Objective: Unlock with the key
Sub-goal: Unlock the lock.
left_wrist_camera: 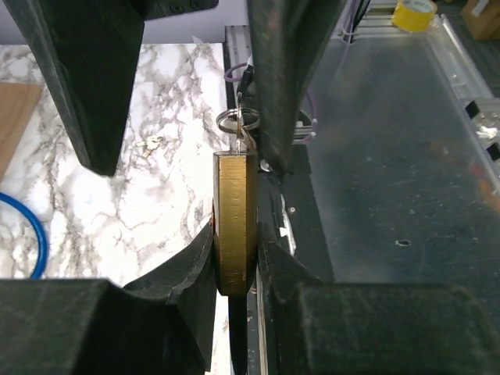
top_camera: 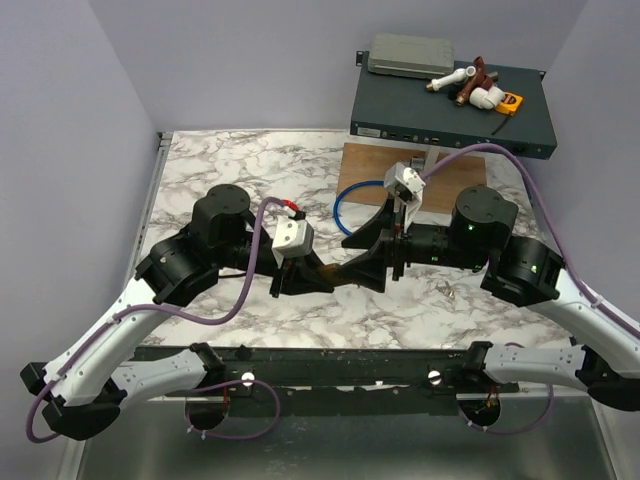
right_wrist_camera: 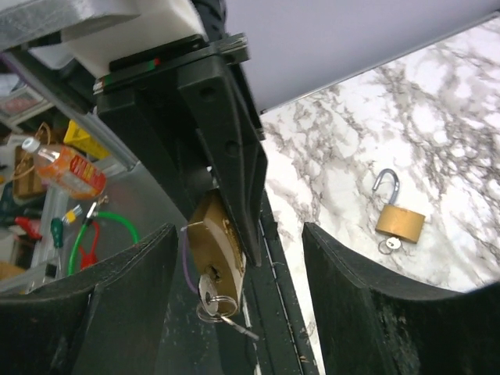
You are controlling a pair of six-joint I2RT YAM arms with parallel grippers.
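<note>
My left gripper (left_wrist_camera: 234,244) is shut on the body of a brass padlock (left_wrist_camera: 234,223) and holds it edge-on high above the table's middle. The small silvery key (right_wrist_camera: 206,287) sits in the keyhole at the padlock's (right_wrist_camera: 209,242) free end, with a wire key ring (right_wrist_camera: 216,308) hanging from it; the key also shows in the left wrist view (left_wrist_camera: 239,139). My right gripper (right_wrist_camera: 238,231) is open, its two fingers either side of the key end, not touching it. In the top view the left gripper (top_camera: 303,279) and the right gripper (top_camera: 377,262) meet mid-table.
A second brass padlock (right_wrist_camera: 399,222) lies on the marble table (top_camera: 220,165) with its shackle open and a key in it. A blue cable loop (top_camera: 343,205), a wooden board (top_camera: 455,180) and a dark equipment box (top_camera: 450,115) stand at the back.
</note>
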